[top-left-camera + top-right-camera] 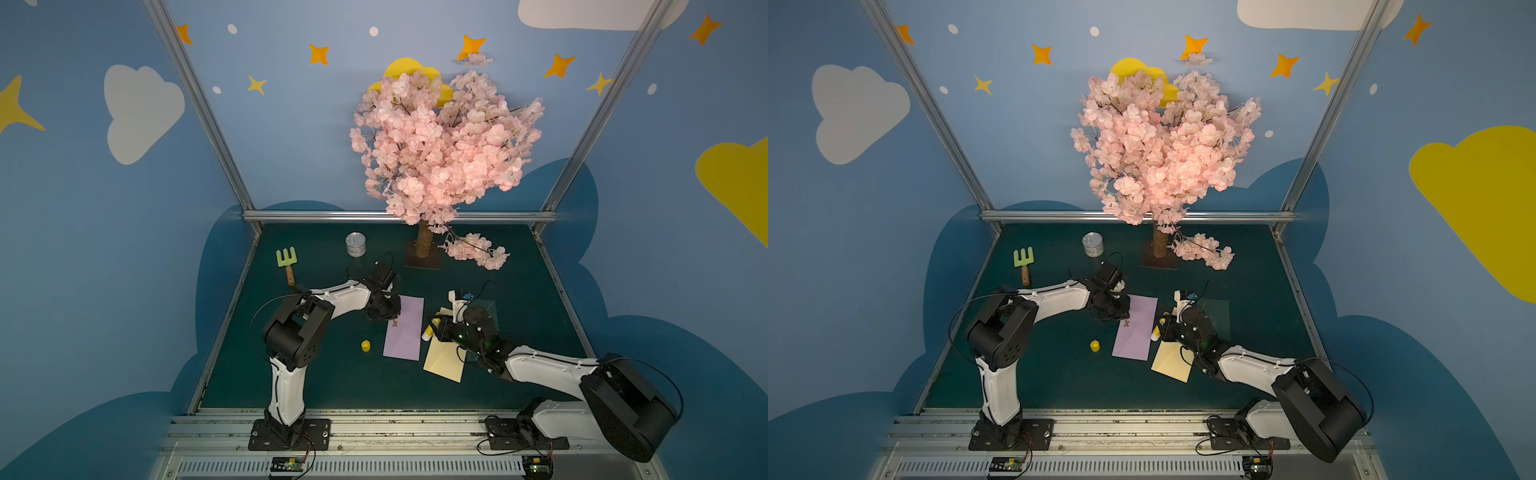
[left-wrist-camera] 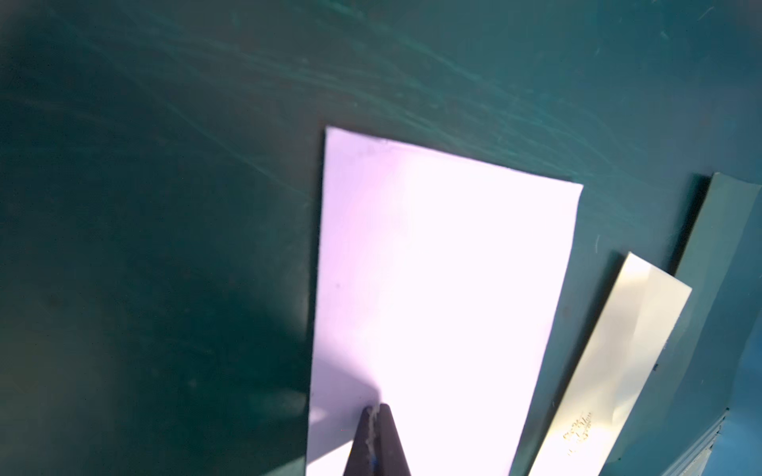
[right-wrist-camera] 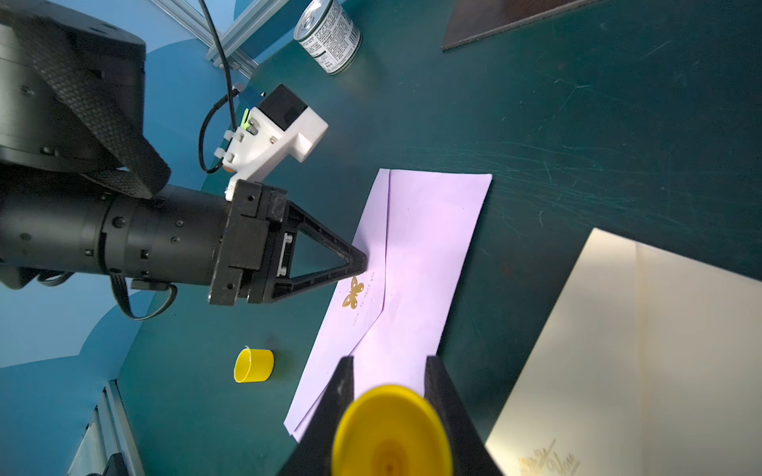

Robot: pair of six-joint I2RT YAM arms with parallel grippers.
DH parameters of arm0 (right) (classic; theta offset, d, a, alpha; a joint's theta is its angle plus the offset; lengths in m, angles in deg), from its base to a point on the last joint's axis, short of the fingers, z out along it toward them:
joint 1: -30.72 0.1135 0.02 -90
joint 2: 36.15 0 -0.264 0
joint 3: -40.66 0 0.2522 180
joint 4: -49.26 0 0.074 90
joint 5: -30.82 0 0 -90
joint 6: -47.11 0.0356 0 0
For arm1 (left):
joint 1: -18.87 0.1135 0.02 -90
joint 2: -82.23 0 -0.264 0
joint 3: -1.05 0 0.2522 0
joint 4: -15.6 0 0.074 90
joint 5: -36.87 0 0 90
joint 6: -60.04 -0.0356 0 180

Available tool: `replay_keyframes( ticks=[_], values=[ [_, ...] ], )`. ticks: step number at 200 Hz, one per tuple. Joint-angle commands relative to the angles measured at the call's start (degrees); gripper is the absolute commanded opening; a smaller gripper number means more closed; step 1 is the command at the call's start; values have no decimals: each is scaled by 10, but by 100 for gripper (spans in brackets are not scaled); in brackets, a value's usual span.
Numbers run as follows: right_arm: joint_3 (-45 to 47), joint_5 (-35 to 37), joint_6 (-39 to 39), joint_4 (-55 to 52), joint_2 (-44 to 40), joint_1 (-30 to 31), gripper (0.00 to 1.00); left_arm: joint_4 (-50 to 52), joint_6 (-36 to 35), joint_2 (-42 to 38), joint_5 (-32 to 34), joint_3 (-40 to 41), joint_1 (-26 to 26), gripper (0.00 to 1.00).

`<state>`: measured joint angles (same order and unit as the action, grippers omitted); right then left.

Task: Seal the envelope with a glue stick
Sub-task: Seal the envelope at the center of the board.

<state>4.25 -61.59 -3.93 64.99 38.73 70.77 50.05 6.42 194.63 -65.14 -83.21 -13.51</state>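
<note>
A lilac envelope (image 1: 405,332) (image 1: 1136,332) lies flat on the green table, its flap folded over the body, a gold butterfly printed on the flap. My left gripper (image 3: 359,263) (image 2: 377,412) is shut, and its tips press down on the flap beside the butterfly. My right gripper (image 3: 389,364) (image 1: 434,326) is shut on the glue stick (image 3: 391,432) (image 1: 428,331), a yellow tube held at the envelope's right edge with its pale end pointing down. Its round yellow base faces the wrist camera. The yellow cap (image 1: 365,345) (image 3: 253,365) lies loose on the table left of the envelope.
A cream envelope (image 1: 444,359) (image 3: 639,350) lies under my right wrist, right of the lilac one. At the back stand a tin can (image 1: 355,244), a green toy rake (image 1: 286,259) and a pink blossom tree (image 1: 424,245) on a dark base. Metal rails edge the table.
</note>
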Motion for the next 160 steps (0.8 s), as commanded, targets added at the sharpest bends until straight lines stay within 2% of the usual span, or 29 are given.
replay_keyframes(
  ticks=[1, 64, 160],
  values=[
    [0, 6, -4, -3, -14, -2, 0, 25, -6, -3, 0, 24, -8, 3],
    [3, 7, -5, -10, -22, -2, 0, 13, 21, -36, -7, 72, -46, 3],
    [10, 13, -5, -21, -39, -3, 0, 10, 38, -67, 9, 141, -48, 3]
  ],
)
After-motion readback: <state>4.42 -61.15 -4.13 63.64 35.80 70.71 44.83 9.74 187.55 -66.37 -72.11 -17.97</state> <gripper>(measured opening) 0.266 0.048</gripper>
